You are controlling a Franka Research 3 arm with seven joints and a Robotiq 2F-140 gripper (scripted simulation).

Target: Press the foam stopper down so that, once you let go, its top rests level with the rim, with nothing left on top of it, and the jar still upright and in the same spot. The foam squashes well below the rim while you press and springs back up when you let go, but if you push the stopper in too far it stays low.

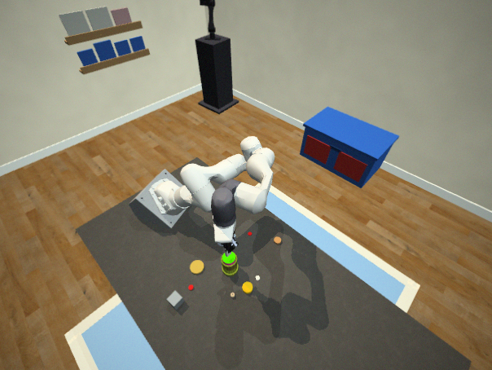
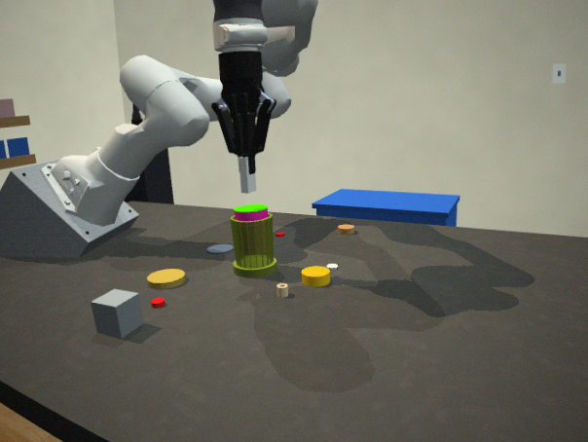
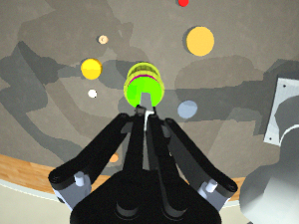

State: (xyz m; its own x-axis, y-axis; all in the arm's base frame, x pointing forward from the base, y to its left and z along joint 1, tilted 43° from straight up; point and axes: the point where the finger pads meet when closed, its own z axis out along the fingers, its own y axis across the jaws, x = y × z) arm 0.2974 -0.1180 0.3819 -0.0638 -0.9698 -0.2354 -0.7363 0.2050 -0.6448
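Green-topped magenta foam stopper [image 1: 229,257] [image 2: 251,212] [image 3: 137,94] – proud of the upright olive jar's rim [image 1: 230,270] [image 2: 253,245] [image 3: 144,67]

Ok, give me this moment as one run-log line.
gripper: shut, above stopper, gap visible | foam stopper: top above rim | jar: upright | press: not in contact
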